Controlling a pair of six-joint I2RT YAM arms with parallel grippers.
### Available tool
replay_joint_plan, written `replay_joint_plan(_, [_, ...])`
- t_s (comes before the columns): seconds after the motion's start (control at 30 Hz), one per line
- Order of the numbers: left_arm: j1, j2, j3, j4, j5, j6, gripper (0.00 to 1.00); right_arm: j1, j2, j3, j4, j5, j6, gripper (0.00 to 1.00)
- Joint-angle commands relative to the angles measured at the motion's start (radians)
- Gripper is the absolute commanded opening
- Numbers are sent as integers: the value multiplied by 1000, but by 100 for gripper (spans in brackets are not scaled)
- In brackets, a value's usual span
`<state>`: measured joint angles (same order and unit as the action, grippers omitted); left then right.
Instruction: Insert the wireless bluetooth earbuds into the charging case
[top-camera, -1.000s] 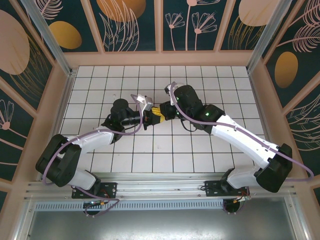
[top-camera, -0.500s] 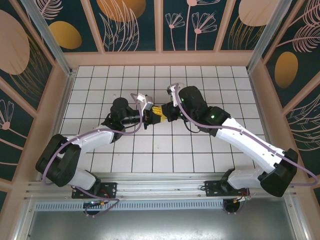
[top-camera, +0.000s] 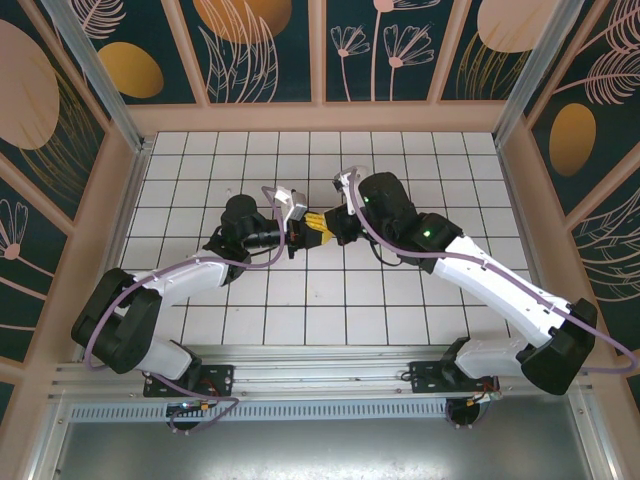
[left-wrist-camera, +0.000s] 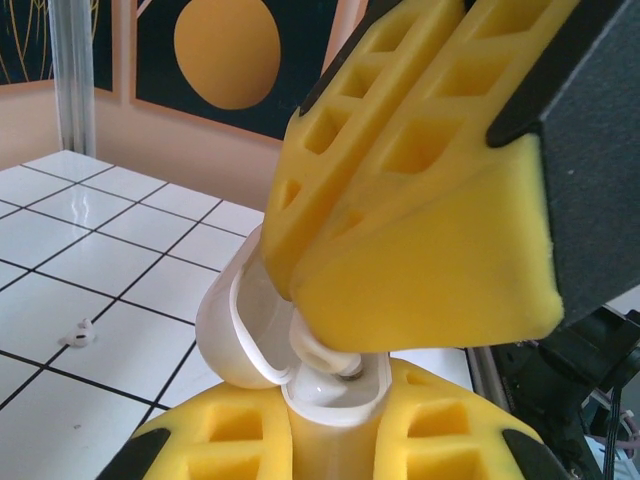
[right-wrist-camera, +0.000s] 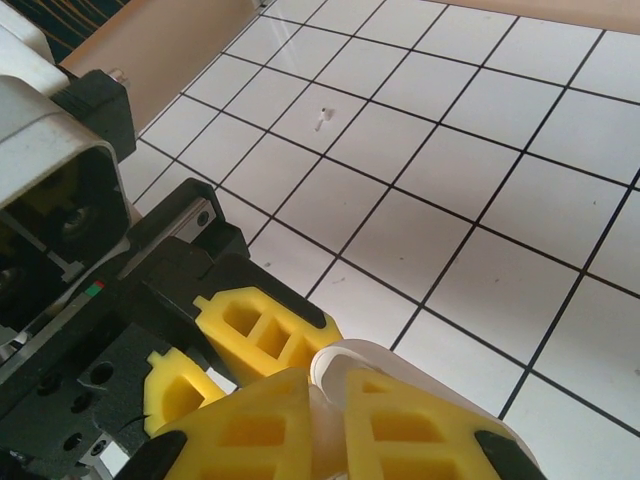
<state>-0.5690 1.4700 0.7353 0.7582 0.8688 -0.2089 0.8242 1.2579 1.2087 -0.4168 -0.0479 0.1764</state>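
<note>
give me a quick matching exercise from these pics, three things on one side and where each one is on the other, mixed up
Things:
1. charging case
2. loose earbud
3. other earbud

Places:
A. lying alone on the table
B. pinched in the right end effector, at the case's opening
C. clamped in the left end effector, lid open

Pairs: 1-C, 2-A, 3-B

A white tiled floor (top-camera: 330, 310) with dark grout lines spreads across the middle, evenly lit and faintly glossy. Peach wooden walls (top-camera: 320, 117) rise at 9, 12 and 3 o'clock, set with dark teal panels (top-camera: 350, 70) painted with orange discs and pale flowers. Aluminium posts (top-camera: 95, 70) stand at 11 and 1 o'clock; a metal rail (top-camera: 320, 375) runs at 6 o'clock
</note>
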Motion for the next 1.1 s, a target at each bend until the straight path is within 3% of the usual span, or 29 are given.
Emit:
replay_joint_plan(0.0, [-4, -12, 35, 55, 17, 17, 0, -3, -26, -36, -24, -38, -26, 12])
replay_joint_plan(0.47, [-4, -16, 34, 81, 6, -6, 0, 12, -40, -79, -5, -101, -48, 19])
replay_joint_plan(1.07, [-5, -27, 9, 126, 44, 5, 0, 4, -112, -121, 47, -208, -147, 11])
